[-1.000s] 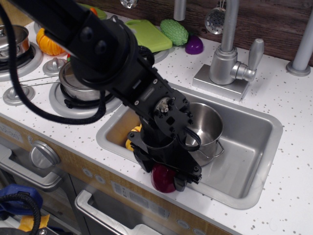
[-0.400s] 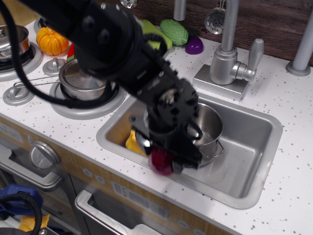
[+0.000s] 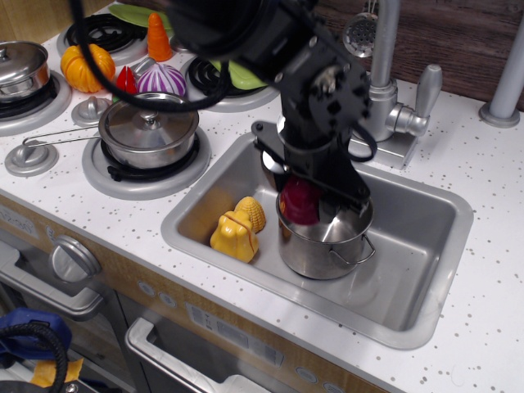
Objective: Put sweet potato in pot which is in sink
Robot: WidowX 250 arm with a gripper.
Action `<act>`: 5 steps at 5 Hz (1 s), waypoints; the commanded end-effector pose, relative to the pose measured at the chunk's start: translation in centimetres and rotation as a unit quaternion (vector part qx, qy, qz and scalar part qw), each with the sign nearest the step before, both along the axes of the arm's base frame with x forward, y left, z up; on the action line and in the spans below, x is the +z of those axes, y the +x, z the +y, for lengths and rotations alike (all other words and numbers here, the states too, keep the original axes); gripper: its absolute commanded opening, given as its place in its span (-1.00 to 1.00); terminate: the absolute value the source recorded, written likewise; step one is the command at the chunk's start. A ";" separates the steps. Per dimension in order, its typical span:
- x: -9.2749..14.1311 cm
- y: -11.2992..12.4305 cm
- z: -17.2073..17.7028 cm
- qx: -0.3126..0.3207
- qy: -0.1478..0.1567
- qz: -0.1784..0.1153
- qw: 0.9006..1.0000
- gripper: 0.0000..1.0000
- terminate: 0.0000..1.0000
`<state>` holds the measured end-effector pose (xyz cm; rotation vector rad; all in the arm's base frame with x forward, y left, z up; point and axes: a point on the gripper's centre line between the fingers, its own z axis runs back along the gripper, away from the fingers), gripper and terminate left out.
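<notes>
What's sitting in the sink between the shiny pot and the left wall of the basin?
Two yellow lumpy toys lie there on the sink floor, left of the pot, apart from it. The single camera view shows this.

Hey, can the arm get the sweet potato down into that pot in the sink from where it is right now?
Probably yes. The claw holds the sweet potato right at the pot rim, on its left side. The pot's mouth is open and the yellow toys sit clear of it in the sink.

sweet potato (image 3: 300,201) over pot (image 3: 323,241)
</notes>
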<state>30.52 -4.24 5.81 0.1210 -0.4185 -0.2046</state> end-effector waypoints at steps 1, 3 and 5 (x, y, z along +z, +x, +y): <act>1.5 4.5 -0.4 -0.027 -0.023 -0.025 0.999 1.00 -1.00; 0.0 6.5 0.0 -0.036 -0.044 -0.040 0.998 1.00 -1.00; 0.0 6.5 0.0 -0.036 -0.044 -0.040 0.998 1.00 1.00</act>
